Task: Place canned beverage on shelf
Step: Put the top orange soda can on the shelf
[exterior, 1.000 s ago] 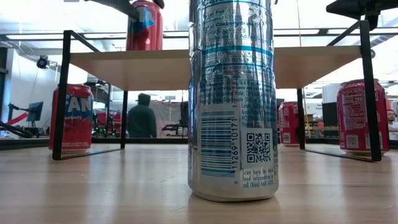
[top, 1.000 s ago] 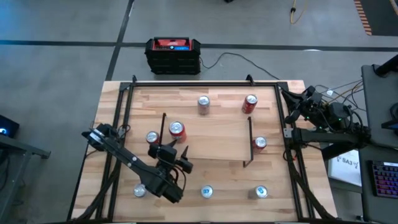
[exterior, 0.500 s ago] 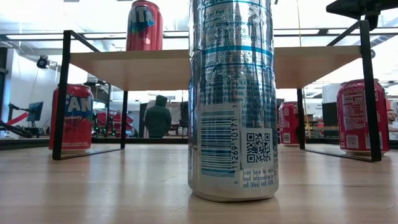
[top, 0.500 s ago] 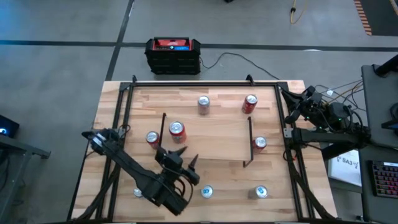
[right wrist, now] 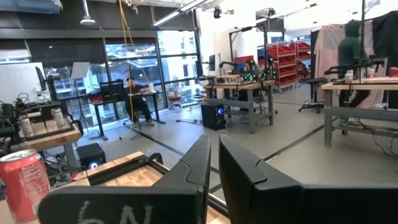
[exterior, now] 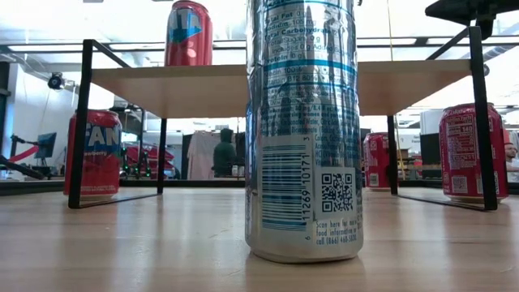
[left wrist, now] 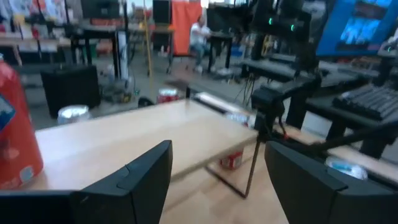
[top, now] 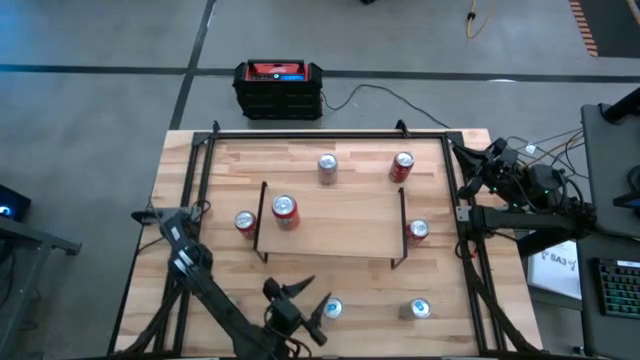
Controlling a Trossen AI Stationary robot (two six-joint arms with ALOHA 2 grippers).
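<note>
On the shelf (top: 335, 225), a red can (top: 285, 211) is standing upright; near its front, the left gripper (top: 300, 300) is hovering spread and empty.

1. Pretty clearly a robotics lab or workshop, not anyone's home.
2. Bare concrete floor (top: 100, 120) with taped lines around the wooden table (top: 350, 170).
3. Workbenches (right wrist: 357, 93), red parts bins (right wrist: 283, 59) on racks and big windows (right wrist: 134, 62) further back.
4. Monitors (left wrist: 360, 28), a keyboard (left wrist: 373, 99) and cables (top: 560, 150) everywhere, plus people (right wrist: 351, 43) at benches.
</note>
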